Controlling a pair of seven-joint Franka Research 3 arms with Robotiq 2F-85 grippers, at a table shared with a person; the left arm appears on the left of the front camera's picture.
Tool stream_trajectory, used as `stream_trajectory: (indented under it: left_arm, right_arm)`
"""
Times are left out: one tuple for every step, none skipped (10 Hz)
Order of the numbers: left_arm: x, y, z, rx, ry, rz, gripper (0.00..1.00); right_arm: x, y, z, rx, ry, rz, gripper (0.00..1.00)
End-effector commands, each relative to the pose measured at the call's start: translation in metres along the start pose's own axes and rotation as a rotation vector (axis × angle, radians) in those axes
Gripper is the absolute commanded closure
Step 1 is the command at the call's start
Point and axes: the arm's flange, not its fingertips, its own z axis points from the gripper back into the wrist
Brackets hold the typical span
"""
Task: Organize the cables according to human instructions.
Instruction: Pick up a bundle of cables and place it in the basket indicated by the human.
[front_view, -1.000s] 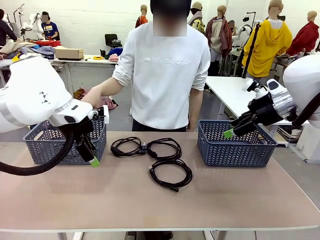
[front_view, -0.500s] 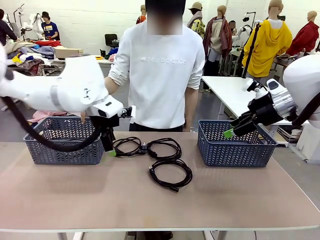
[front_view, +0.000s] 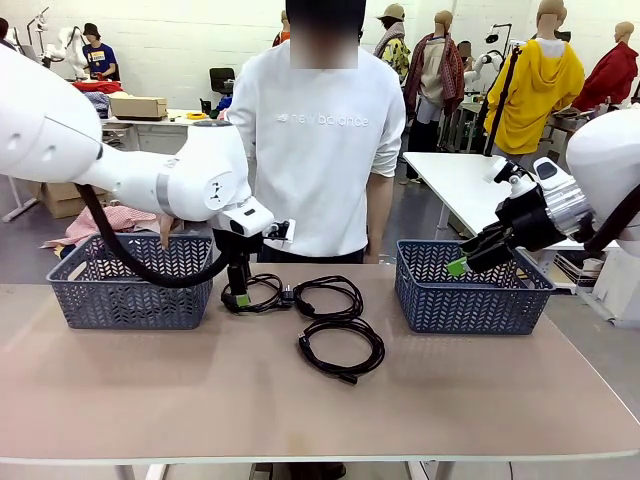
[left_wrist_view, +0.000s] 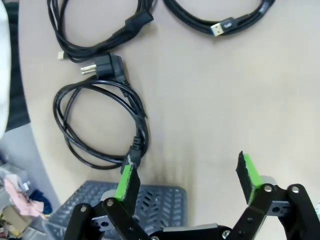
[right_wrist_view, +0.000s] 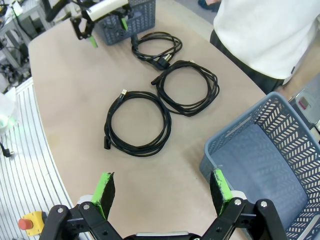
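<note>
Three black coiled cables lie mid-table in front of the person: a left coil (front_view: 255, 292), a middle coil (front_view: 328, 297) and a nearer coil (front_view: 342, 348). My left gripper (front_view: 240, 297) hangs open, pointing down at the left coil's left edge. In the left wrist view that coil (left_wrist_view: 100, 125) lies ahead and to one side of the open gripper (left_wrist_view: 187, 175), with one green pad (left_wrist_view: 127, 180) at the coil's connector end and nothing between the fingers. My right gripper (front_view: 462, 265) is open above the right basket's left rim. From there it (right_wrist_view: 162, 190) looks down on all three coils (right_wrist_view: 137, 122).
A grey-blue woven basket (front_view: 130, 290) stands at the table's left and another (front_view: 470, 295) at its right. The person in a white sweatshirt (front_view: 320, 150) stands at the far edge, one hand (front_view: 168, 232) behind the left basket. The table's near half is bare.
My left arm swung from in front of the left basket rightward and farther back, bringing its open gripper down to the left coil. The right arm has not moved.
</note>
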Motion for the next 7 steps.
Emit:
stream_trajectory:
  left_arm:
    - [0.0075,0.0121,-0.0044,-0.008,0.036,0.014,0.00]
    - [0.0070,0.0148,-0.0073,-0.014,0.038,0.017,0.00]
    - [0.0053,0.0135,-0.0065,-0.016,0.044,0.027,0.00]
    - [0.0062,0.0101,-0.0126,-0.010,0.012,0.002,0.00]
    - [0.0062,0.0101,-0.0126,-0.010,0.012,0.002,0.00]
    - [0.0062,0.0101,-0.0126,-0.010,0.012,0.002,0.00]
    - [0.0062,0.0101,-0.0126,-0.010,0.012,0.002,0.00]
  right_arm:
    - [0.0000,-0.0034,-0.0019,0.009,-0.027,0.020,0.00]
    - [0.0000,-0.0034,-0.0019,0.009,-0.027,0.020,0.00]
    - [0.0000,-0.0034,-0.0019,0.009,-0.027,0.020,0.00]
    - [0.0000,-0.0034,-0.0019,0.009,-0.027,0.020,0.00]
    - [0.0000,-0.0034,-0.0019,0.009,-0.027,0.020,0.00]
    - [0.0000,-0.0034,-0.0019,0.009,-0.027,0.020,0.00]
    - [0.0000,-0.0034,-0.0019,0.009,-0.027,0.020,0.00]
